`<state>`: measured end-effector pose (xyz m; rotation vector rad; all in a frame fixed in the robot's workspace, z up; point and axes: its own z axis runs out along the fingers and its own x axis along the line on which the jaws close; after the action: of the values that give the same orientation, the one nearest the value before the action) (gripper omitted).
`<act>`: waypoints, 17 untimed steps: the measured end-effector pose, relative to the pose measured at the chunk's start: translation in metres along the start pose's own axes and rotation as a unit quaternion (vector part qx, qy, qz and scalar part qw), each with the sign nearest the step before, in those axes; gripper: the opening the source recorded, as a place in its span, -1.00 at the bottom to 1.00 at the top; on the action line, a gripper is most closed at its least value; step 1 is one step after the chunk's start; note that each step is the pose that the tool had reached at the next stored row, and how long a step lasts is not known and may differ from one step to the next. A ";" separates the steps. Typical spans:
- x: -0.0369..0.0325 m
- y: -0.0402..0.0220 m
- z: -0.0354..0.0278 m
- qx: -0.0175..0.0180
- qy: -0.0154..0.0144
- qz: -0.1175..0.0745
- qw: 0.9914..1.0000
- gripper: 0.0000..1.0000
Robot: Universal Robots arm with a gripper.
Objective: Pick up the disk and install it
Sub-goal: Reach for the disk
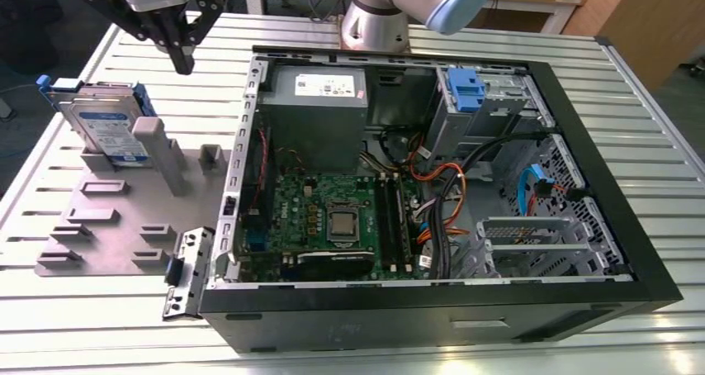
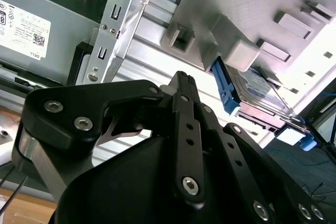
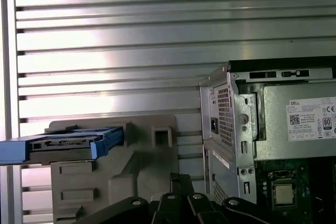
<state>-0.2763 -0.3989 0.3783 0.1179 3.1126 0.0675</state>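
Hovering near the disk (image 1: 105,123), your gripper (image 1: 183,65) has its fingers (image 1: 183,49) closed on nothing; the disk stands in its grey holder (image 1: 111,218) on the bench (image 1: 650,127), neither picked up nor installed.

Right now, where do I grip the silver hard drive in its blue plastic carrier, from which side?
Pinch the hard drive across its flat faces near the free top edge, from above: it stands on edge in the grey fixture, whose posts hold its lower part.
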 end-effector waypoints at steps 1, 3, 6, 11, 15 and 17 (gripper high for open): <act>0.0002 0.0000 0.0001 0.000 0.000 0.000 1.000 -0.79; 0.0008 -0.0001 0.0000 0.000 0.000 0.000 1.000 -0.79; 0.0013 -0.0001 0.0000 0.000 0.000 0.000 1.000 -0.79; 0.0021 -0.0002 0.0000 0.000 0.000 0.000 1.000 -0.79; 0.0035 -0.0003 -0.0001 0.000 0.000 0.000 1.000 -0.79; 0.0041 -0.0003 -0.0001 0.000 0.000 0.000 1.000 -0.79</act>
<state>-0.2805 -0.3990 0.3782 0.1179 3.1125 0.0676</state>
